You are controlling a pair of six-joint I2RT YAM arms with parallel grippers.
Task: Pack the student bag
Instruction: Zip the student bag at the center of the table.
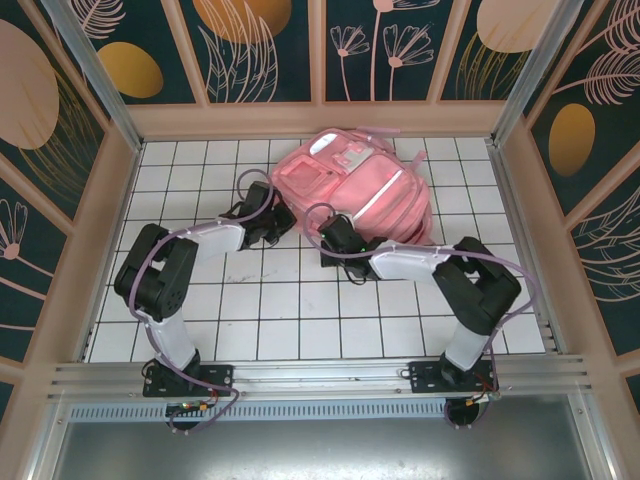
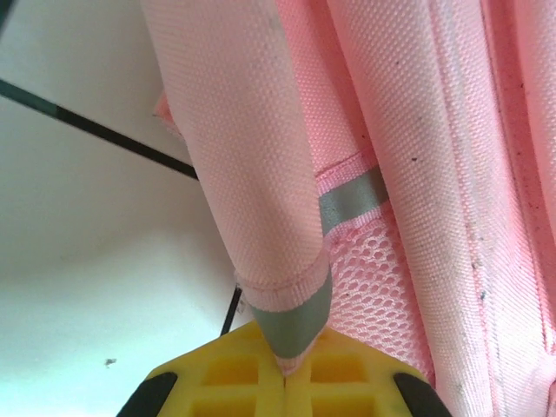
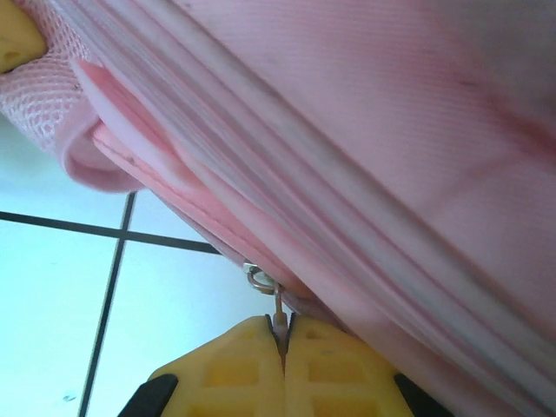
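Yellow fingers of the left gripper [image 2: 285, 369] sit closest to its wrist camera, pressed together on the tip of a pink strap [image 2: 252, 156], right at its grey reflective band [image 2: 295, 321]. Beside the strap, pink mesh [image 2: 373, 278] and padded fabric crowd the right of that view. The right wrist view gives a different detail: the right gripper [image 3: 284, 347] is likewise clamped, pinching a thin metal zip pull [image 3: 279, 314] that hangs from a small ring under the bag's piped seam. Neither grip can be made out from above, where the dark wrists cover their own fingers. The overhead camera does give the layout. The student bag [image 1: 360, 185] lies front-up at the far middle of the white tiled table [image 1: 300, 310], with the left gripper at its near-left corner and the right gripper at its near edge, close together. Both arms bend inward from their bases, trailing pale purple cables [image 1: 520, 275]. Dark panels [image 1: 265, 50] printed with leaves and orange discs wall in the table on three sides.
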